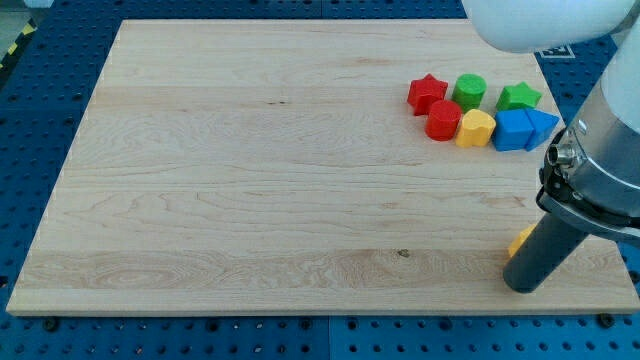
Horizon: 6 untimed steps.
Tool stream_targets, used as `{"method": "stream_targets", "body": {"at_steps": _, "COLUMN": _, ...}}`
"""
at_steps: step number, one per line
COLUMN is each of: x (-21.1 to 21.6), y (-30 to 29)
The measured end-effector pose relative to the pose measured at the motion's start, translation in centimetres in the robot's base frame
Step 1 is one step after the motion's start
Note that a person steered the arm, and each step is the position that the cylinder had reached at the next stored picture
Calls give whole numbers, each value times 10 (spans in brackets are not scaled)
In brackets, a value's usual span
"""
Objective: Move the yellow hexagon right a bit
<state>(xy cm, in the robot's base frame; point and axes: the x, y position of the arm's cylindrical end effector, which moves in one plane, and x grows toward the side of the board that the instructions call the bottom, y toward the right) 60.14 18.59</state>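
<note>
A yellow block (520, 241) shows only as a small sliver near the view's bottom right, mostly hidden behind my dark rod, so its shape cannot be made out. My tip (523, 284) rests on the board just below and slightly right of that sliver, close to the board's bottom edge. I cannot tell whether the rod touches the block.
A cluster sits at the view's upper right: red star (427, 92), green cylinder (469, 91), green star (519, 97), red rounded block (443, 120), yellow heart (476, 128), blue cube (513, 130), blue triangle (542, 124). The wooden board (250, 180) ends near the view's right edge.
</note>
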Motion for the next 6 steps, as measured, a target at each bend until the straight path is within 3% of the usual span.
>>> {"method": "stream_targets", "body": {"at_steps": 2, "x": -26, "y": -33}}
{"method": "stream_targets", "body": {"at_steps": 5, "x": -24, "y": 20}}
{"method": "stream_targets", "body": {"at_steps": 6, "x": -24, "y": -30}}
